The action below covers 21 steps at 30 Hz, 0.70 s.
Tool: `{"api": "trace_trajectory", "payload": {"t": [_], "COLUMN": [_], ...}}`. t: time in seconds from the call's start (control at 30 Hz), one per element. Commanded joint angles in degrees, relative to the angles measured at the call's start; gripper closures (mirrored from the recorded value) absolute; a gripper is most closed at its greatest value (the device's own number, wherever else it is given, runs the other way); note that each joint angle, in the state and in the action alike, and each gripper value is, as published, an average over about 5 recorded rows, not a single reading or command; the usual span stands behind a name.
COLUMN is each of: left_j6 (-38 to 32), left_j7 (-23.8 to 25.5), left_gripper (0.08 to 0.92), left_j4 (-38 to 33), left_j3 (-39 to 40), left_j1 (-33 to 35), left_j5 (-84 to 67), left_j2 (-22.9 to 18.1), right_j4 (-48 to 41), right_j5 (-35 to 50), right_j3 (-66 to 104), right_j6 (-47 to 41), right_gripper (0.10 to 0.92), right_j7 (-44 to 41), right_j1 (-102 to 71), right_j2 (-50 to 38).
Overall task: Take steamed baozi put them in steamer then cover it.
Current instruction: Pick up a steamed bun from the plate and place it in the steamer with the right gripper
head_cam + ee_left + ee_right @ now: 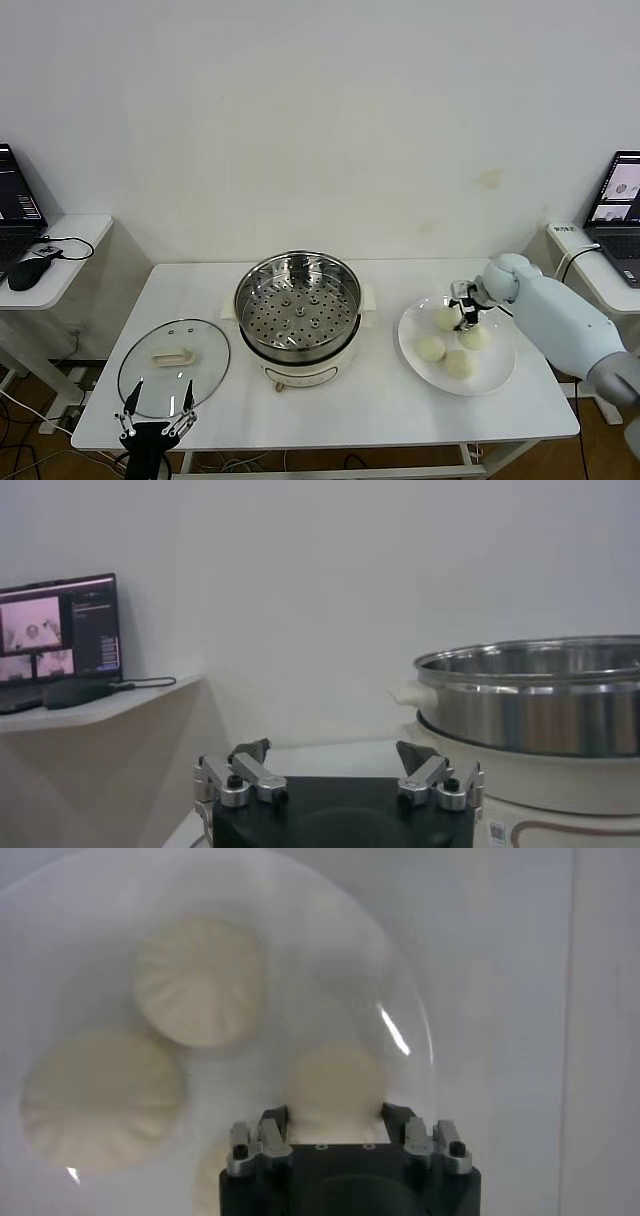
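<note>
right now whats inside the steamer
Only the perforated tray shows inside the steamer; no baozi. Whatever lies beneath that tray is hidden.

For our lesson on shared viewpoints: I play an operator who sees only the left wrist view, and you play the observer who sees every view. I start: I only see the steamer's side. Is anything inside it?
Observer: No. The steamer holds only its bare perforated tray.
Operator: Where are the baozi?
Observer: All four baozi lie on a white plate on the steamer's right.
Operator: Is the other arm busy?
Observer: Yes. The right hand is down at the plate, at one baozi. The left hand waits open at the near edge of the cover, which lies flat on the table.
</note>
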Motion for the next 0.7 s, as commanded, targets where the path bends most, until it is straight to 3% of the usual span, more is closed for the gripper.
{"api": "trace_trajectory", "payload": {"t": [0.03, 0.3, 0.7], "left_j6": [0.0, 0.0, 0.0], "left_j7": [0.1, 0.2, 0.4], "left_gripper": [0.177, 0.177, 0.177], "left_j4": [0.4, 0.4, 0.2], "left_j3": [0.0, 0.1, -0.7], "left_j1": [-0.2, -0.9, -1.6], "left_j5": [-0.6, -1.5, -2.4], "left_j2": [0.4, 1.2, 1.6], "right_j4": [6.2, 12.5, 14.4], "right_j5": [8.2, 21.1, 30.2], "right_j3": [-6.0, -17.9, -30.3], "right_j6": [0.0, 0.0, 4.6], "right_gripper": [0.423, 0.423, 0.423], "right_j7": [-1.3, -1.0, 3.1], "right_j1": [11.2, 30.0, 39.7], "right_j2": [-3.5, -1.8, 15.1]}}
